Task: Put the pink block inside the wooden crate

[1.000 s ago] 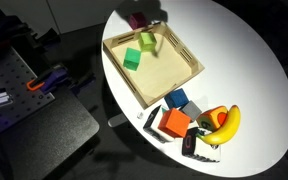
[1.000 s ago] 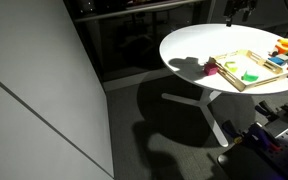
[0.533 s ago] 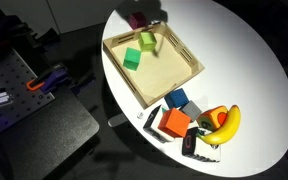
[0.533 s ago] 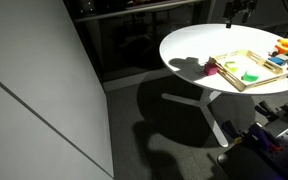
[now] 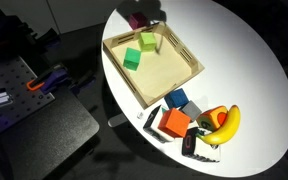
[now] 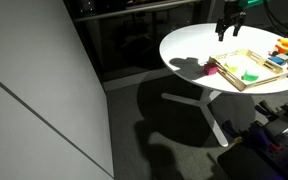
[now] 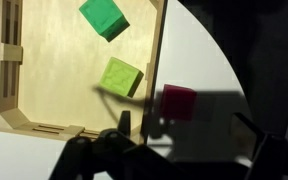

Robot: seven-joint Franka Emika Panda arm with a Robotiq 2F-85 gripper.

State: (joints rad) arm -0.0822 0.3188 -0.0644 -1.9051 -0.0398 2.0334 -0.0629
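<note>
I'm hovering the gripper [image 7: 169,150] with jaws spread wide and empty, lining them up over the small magenta-pink cube [image 7: 178,101], sitting on the white counter [image 7: 184,65] just outside the shallow light-wood crate [image 7: 159,60].

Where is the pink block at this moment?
In the wrist view the pink block lies on the white table, just outside the wooden crate, beside the rim nearest one green block.

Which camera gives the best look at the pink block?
The wrist view: the pink block appears large, just outside the rim of the wooden crate. Both exterior views show it only as a small cube.
</note>
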